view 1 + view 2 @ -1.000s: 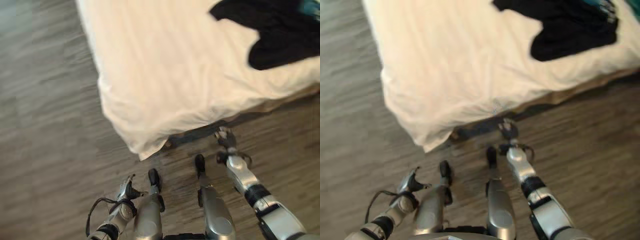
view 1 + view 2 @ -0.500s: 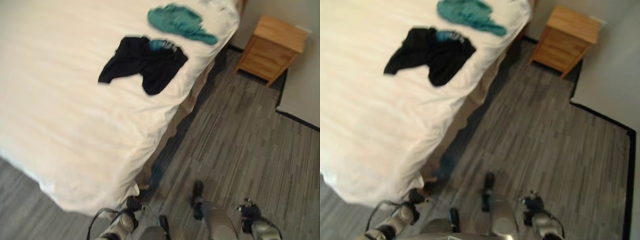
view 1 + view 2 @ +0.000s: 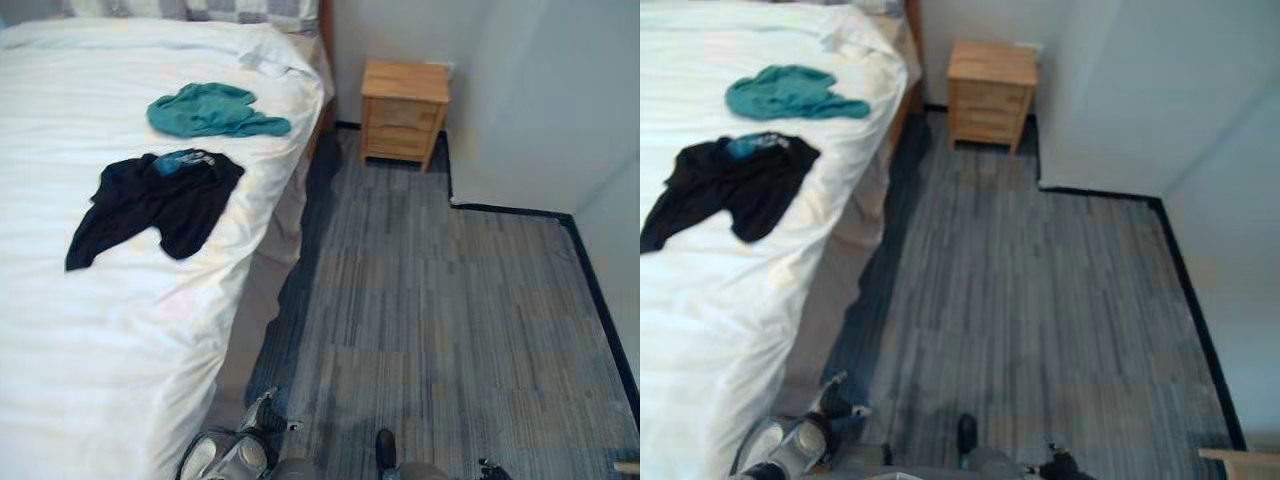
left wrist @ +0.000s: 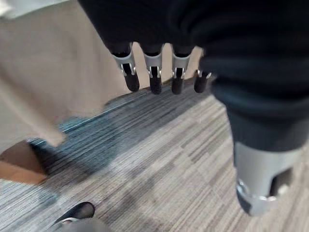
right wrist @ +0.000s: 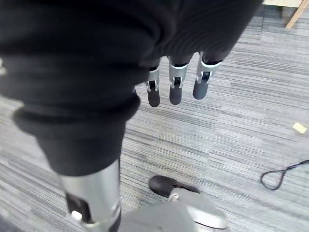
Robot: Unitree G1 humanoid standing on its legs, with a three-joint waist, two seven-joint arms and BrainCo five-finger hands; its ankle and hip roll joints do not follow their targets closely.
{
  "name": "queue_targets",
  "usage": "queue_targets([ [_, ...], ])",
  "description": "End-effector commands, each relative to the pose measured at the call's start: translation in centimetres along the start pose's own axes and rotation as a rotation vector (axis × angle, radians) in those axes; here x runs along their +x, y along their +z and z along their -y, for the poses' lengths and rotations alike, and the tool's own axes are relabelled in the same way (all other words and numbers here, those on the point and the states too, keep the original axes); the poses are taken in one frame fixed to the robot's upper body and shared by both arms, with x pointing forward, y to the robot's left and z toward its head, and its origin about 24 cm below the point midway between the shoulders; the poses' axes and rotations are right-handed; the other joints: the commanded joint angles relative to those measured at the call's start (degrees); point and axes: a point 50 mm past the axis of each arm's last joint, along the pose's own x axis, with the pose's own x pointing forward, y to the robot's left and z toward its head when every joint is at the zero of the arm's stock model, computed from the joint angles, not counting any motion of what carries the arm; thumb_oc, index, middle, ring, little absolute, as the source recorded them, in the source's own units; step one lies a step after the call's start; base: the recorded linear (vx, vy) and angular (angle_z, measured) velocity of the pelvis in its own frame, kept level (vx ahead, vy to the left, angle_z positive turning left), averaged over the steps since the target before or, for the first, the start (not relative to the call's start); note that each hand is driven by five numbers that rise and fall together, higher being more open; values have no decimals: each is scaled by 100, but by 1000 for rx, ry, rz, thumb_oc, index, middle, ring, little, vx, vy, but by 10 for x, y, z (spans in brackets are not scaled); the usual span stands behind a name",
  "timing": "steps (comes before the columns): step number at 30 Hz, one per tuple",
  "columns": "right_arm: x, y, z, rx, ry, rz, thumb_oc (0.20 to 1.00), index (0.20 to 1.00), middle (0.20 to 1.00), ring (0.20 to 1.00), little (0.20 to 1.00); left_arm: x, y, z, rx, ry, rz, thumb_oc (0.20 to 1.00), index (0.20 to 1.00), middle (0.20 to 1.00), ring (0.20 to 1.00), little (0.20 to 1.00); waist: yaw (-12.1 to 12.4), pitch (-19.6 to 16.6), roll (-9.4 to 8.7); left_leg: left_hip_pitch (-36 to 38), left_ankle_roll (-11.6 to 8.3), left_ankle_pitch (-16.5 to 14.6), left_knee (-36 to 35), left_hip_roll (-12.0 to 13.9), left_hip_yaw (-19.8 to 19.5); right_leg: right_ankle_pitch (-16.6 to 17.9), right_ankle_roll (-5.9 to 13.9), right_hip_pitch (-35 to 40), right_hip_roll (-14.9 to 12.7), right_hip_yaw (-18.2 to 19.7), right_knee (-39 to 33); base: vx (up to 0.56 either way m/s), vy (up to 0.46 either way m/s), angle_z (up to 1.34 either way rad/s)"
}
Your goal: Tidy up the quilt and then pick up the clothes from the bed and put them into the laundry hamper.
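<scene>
A white quilt (image 3: 90, 330) lies spread flat over the bed on my left. On it rests a crumpled black garment (image 3: 150, 205) with a bit of blue at its collar. Farther up the bed, toward the pillows, is a teal garment (image 3: 215, 110). My left hand (image 4: 153, 72) hangs low beside the bed's edge, fingers straight and holding nothing, over the grey floor. My right hand (image 5: 175, 82) hangs the same way above the floor on my right, empty. Both hands are well short of the clothes.
A wooden nightstand (image 3: 403, 112) stands against the wall past the bed's head. A beige bed skirt (image 4: 58, 72) hangs below the quilt. Pillows (image 3: 270, 50) lie at the bed's head. Grey plank floor (image 3: 430, 300) runs along the bed's side to a pale wall (image 3: 540, 90).
The camera has swung from the bed's foot corner to its long side, bringing the nightstand and wall into view. Both hands stay hanging low and empty.
</scene>
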Motion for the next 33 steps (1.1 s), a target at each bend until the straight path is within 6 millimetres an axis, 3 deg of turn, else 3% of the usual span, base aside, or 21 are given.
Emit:
queue_targets([
  [1,1,-6,27,-36,-55,-24,1000,1000,1000,1000,1000,9,26,-12,-78,37,79,1000,1000,1000,1000,1000,23,142,434,209,417,141,-868,-423,14,-790,759,242,-101,-239,96,20,-78,-54],
  [7,2,-1,22,-21,-57,-2,1000,1000,1000,1000,1000,8,17,-7,-47,30,21,1000,1000,1000,1000,1000,-108,-75,426,554,469,335,-1469,-296,80,-790,723,385,-34,-447,16,22,-30,2],
  [8,6,34,2,99,52,81,1000,1000,1000,1000,1000,10,17,13,-26,-44,-56,1000,1000,1000,1000,1000,-666,94,289,679,555,520,-1968,-44,930,-928,852,-97,-3,-467,1045,16,-9,22],
  [10,7,42,-2,130,57,95,1000,1000,1000,1000,1000,14,27,4,-44,-14,-23,1000,1000,1000,1000,1000,-628,177,322,645,501,568,-1981,33,1050,-914,925,-308,-9,-707,1252,3,-67,-1],
  [13,6,39,-4,148,61,84,1000,1000,1000,1000,1000,13,27,5,-36,-14,-14,1000,1000,1000,1000,1000,-632,147,338,643,435,608,-1981,78,1079,-956,878,-214,-10,-829,1072,88,-124,-38],
  [14,6,34,-5,159,61,69,1000,1000,1000,1000,1000,12,21,6,-14,-21,-25,1000,1000,1000,1000,1000,-630,117,326,674,365,617,-1981,123,1118,-982,775,-117,12,-834,908,128,-156,-12],
  [17,5,29,-3,185,49,54,1000,1000,1000,1000,1000,7,8,11,-13,-37,-70,1000,1000,1000,1000,1000,-616,78,328,765,310,589,-1981,170,1157,-982,708,18,43,-864,717,133,-167,-22],
  [19,6,28,4,228,28,49,1000,1000,1000,1000,1000,2,-6,16,-37,-52,-120,1000,1000,1000,1000,1000,-595,110,310,680,219,442,-1322,214,1228,-986,633,233,62,-847,471,111,-172,2],
  [22,7,36,14,242,-2,81,1000,1000,1000,1000,1000,0,-14,17,-81,-33,-161,1000,1000,1000,1000,1000,-459,345,204,-138,-62,1083,480,368,1257,-964,456,589,79,-877,219,76,-205,-1],
  [24,8,42,18,224,-5,98,1000,1000,1000,1000,1000,-3,-22,17,-85,-19,-195,1000,1000,1000,1000,1000,-377,412,74,-497,50,1115,955,364,1464,-988,393,757,51,-831,133,214,-165,-5],
  [27,8,45,15,181,10,107,1000,1000,1000,1000,1000,-7,-31,20,-98,-20,-226,1000,1000,1000,1000,1000,-171,325,29,-895,306,693,322,15,1734,-1154,457,965,76,-680,24,393,-34,-14],
  [28,8,44,15,141,12,101,1000,1000,1000,1000,1000,-8,-32,23,-105,-25,-231,1000,1000,1000,1000,1000,-52,241,160,-927,283,991,-765,-17,1937,-1325,505,1110,232,-659,-6,428,34,0],
  [31,8,40,12,110,15,82,1000,1000,1000,1000,1000,-9,-33,24,-96,-24,-234,1000,1000,1000,1000,1000,44,200,170,-952,278,1226,-1340,-42,2091,-1445,520,1282,277,-674,1,389,17,3],
  [33,8,36,3,56,44,64,1000,1000,1000,1000,1000,-12,-40,26,-103,-31,-263,1000,1000,1000,1000,1000,220,52,125,-746,535,1264,-1699,-196,1780,-1621,535,1316,417,-615,583,577,16,-6],
])
